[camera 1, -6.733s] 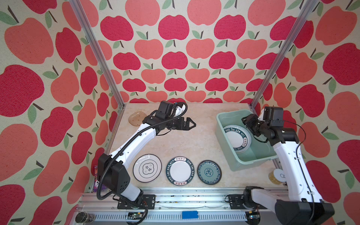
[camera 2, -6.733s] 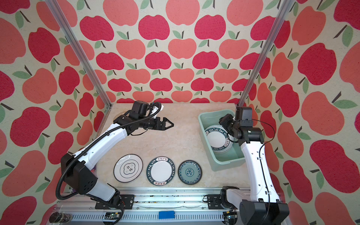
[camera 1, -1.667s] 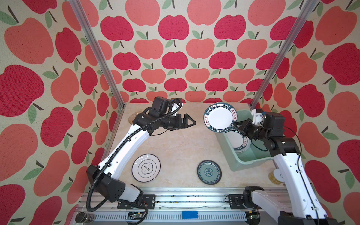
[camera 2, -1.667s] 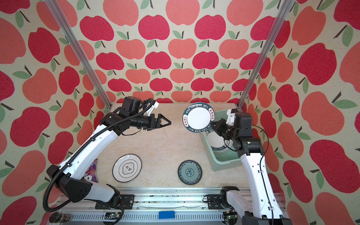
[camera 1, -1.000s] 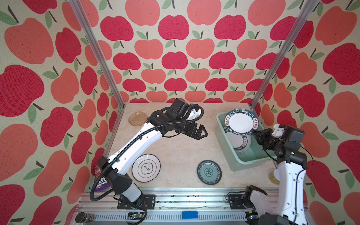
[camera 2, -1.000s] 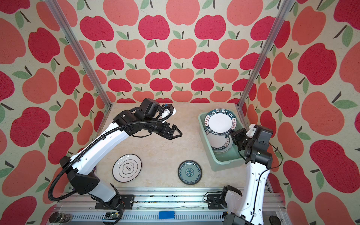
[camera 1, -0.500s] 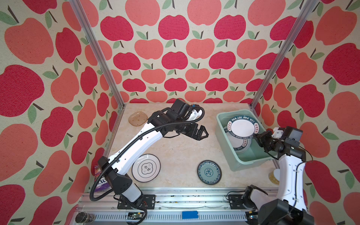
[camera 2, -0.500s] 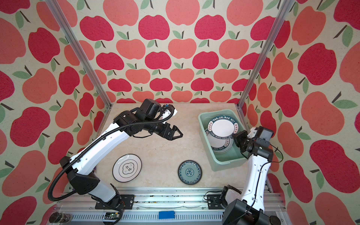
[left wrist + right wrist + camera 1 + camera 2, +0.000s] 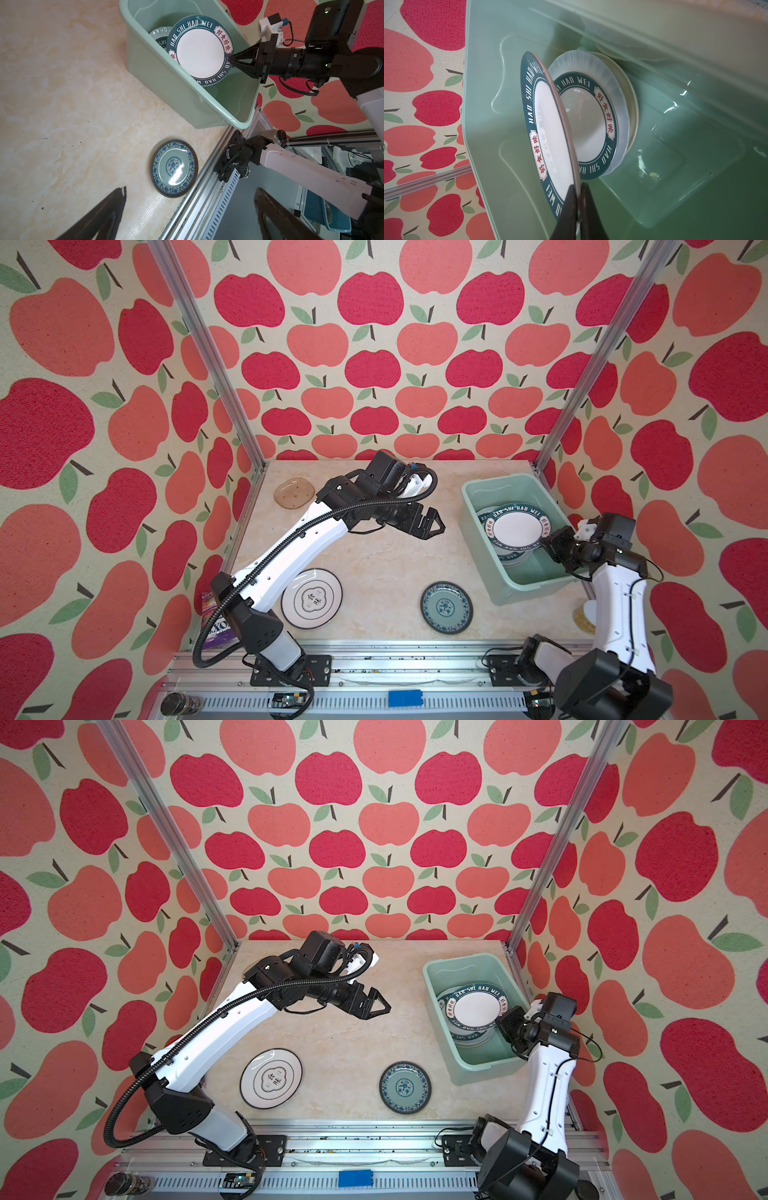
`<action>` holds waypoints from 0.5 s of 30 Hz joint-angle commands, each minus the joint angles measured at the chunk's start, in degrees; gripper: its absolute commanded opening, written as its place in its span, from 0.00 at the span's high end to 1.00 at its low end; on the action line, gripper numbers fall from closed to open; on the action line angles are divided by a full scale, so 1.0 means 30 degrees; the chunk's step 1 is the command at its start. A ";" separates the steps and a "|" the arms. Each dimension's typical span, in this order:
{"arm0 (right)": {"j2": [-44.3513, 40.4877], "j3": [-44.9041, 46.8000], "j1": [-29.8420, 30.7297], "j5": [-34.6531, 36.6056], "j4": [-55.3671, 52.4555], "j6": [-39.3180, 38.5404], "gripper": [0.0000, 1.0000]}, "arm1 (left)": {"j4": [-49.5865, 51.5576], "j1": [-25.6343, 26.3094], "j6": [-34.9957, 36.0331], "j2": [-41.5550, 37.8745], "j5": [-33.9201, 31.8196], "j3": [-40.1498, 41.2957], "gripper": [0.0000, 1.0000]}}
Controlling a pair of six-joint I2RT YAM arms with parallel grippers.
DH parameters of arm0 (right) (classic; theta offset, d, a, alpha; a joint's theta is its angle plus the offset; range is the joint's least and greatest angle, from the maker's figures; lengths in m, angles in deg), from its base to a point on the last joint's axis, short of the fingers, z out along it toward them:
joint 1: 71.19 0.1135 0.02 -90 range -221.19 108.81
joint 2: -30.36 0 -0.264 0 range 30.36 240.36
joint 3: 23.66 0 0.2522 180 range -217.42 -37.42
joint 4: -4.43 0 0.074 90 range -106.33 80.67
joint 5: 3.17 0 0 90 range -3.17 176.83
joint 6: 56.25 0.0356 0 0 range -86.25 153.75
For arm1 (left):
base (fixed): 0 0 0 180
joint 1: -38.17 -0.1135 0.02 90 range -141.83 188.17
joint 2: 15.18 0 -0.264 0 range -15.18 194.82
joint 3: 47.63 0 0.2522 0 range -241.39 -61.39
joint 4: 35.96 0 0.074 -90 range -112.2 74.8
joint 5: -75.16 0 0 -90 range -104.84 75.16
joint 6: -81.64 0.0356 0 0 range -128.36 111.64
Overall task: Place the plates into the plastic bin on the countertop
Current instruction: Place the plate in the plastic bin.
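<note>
Low in the frame, the teal patterned plate (image 9: pixel 446 608) and the black-rimmed white plate (image 9: pixel 311 598) lie untouched on the beige marbled counter (image 9: pixel 374 564). At right, the right gripper (image 9: pixel 544 545), jaws pinching the rim of the green-lettered white plate (image 9: pixel 514 526), has brought it down tilted inside the mint-green plastic bin (image 9: pixel 536 591); release looks next. The left gripper (image 9: pixel 434 526) hangs mid-frame, jaws wide; the amber translucent plate (image 9: pixel 294 492) waits upper left.

Bright even light; glints on plastic bin (image 9: pixel 675 124)
</note>
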 commanded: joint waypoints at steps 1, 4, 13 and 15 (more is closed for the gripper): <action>0.0232 -0.0062 -0.0046 0.0168 -0.0143 -0.0903 1.00 | -0.0099 0.0089 0.0446 0.0496 -0.0075 -0.0295 0.01; 0.0560 -0.0091 0.0136 0.0404 -0.0174 -0.1150 1.00 | 0.0000 0.0096 0.0473 0.0570 -0.0095 -0.0456 0.01; 0.1541 -0.0091 0.0843 0.1311 0.0012 -0.1568 1.00 | 0.0195 0.0082 0.0490 0.0479 -0.0329 -0.0547 0.01; 0.1754 -0.0093 0.0963 0.1344 0.0111 -0.1572 1.00 | 0.0259 0.0086 0.0486 0.0480 -0.0317 -0.0546 0.01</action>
